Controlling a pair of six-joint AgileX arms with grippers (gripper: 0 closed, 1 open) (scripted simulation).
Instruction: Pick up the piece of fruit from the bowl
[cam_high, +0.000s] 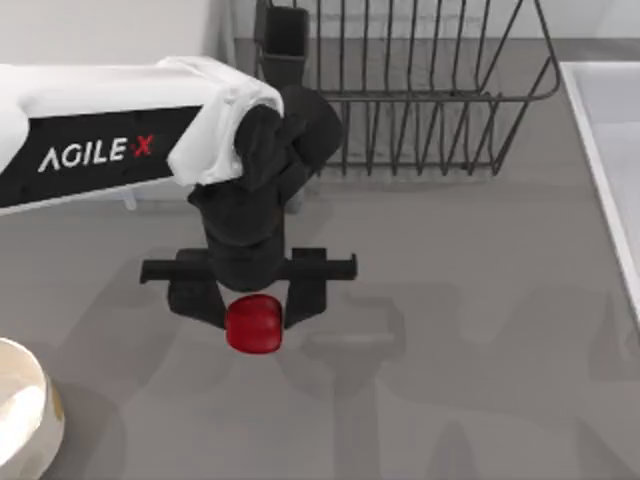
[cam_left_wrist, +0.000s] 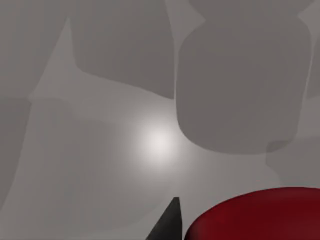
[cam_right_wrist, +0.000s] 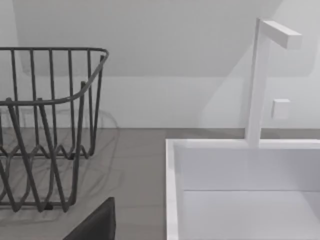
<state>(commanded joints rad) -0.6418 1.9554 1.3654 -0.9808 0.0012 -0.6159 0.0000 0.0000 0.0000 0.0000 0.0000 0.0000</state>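
Note:
The piece of fruit (cam_high: 253, 323), small, glossy and red, sits between the two black fingers of my left gripper (cam_high: 253, 308), which is shut on it near the table's middle left. The fruit is well to the right of the bowl (cam_high: 22, 420), a cream-white round dish cut off at the lower left corner. In the left wrist view the fruit (cam_left_wrist: 260, 216) bulges up from the edge beside one dark fingertip (cam_left_wrist: 169, 224), with grey table and shadows behind it. A dark part of my right gripper (cam_right_wrist: 95, 225) shows low in the right wrist view.
A dark wire rack (cam_high: 400, 100) stands at the back centre, just behind the left arm's wrist. A white sink (cam_high: 612, 160) runs along the right edge; the right wrist view shows this sink (cam_right_wrist: 172, 175) with a white tap (cam_right_wrist: 260, 75) and the rack (cam_right_wrist: 50, 125).

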